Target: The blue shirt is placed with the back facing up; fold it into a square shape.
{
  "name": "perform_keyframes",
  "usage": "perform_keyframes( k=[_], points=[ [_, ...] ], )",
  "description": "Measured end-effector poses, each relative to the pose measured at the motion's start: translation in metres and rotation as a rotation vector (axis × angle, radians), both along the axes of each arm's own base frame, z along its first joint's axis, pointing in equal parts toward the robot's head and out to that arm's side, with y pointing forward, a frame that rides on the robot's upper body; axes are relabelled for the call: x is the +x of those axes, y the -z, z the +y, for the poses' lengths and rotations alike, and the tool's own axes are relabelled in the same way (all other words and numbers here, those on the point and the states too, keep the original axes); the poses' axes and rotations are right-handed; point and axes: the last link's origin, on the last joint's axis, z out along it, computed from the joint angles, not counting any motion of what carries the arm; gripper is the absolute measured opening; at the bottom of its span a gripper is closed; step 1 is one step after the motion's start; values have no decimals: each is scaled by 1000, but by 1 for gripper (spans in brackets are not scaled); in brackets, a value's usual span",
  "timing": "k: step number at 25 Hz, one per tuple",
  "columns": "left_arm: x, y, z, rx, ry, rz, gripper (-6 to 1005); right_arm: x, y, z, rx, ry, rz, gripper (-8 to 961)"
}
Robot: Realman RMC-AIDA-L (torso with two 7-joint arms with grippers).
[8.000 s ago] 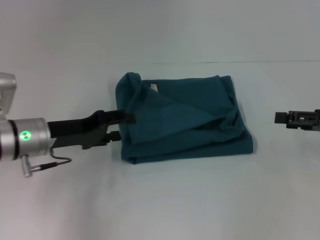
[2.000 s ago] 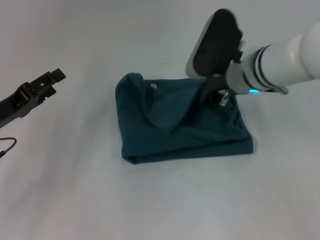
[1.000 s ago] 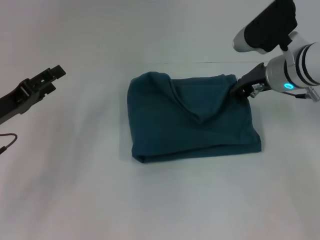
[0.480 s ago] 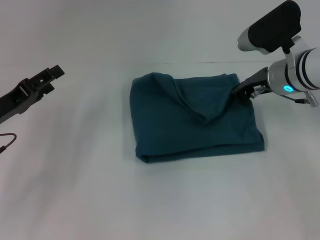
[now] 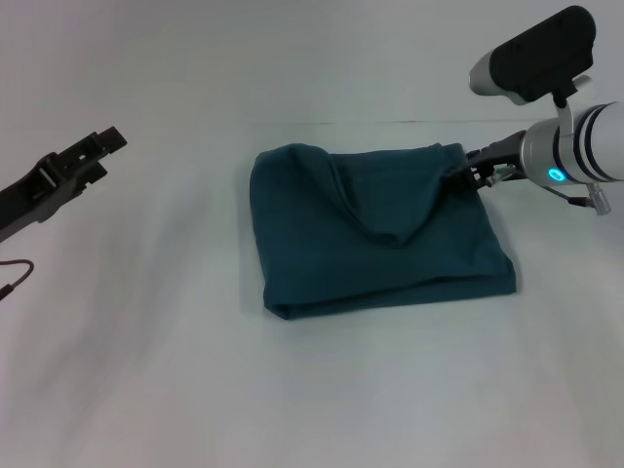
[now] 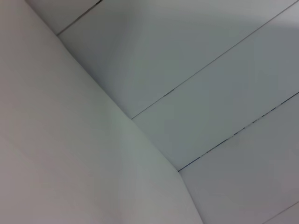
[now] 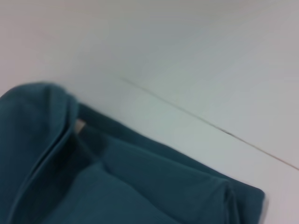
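The blue shirt (image 5: 380, 229) lies folded into a rough square in the middle of the table, with a loose flap creased across its top. My right gripper (image 5: 475, 167) sits at the shirt's far right corner, its jaws slightly apart and touching or just off the fabric edge. The right wrist view shows that corner and the folded layers of the shirt (image 7: 117, 182) close up. My left gripper (image 5: 103, 153) is open and empty, held above the table well to the left of the shirt.
The white table (image 5: 322, 390) extends all around the shirt, with a seam line along the far side (image 5: 390, 122). A thin cable loop (image 5: 12, 278) hangs from my left arm at the left edge. The left wrist view shows only white panels.
My right gripper carried the top flap across to the right, shifting the shirt slightly rightward, then began to open at the corner. The left arm has moved up and away to the left over the last two seconds.
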Motion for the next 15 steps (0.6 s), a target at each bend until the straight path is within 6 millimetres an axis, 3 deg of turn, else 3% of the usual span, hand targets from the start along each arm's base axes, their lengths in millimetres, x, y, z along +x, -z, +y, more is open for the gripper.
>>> perform_keyframes(
  k=[1,15],
  points=[
    [0,0,0,-1,-1,-2,797,1,0,1,13,11,11,419],
    [-2,1,0,-1,-11,-2,796,30,-28,8,182,197,225,476]
  ],
)
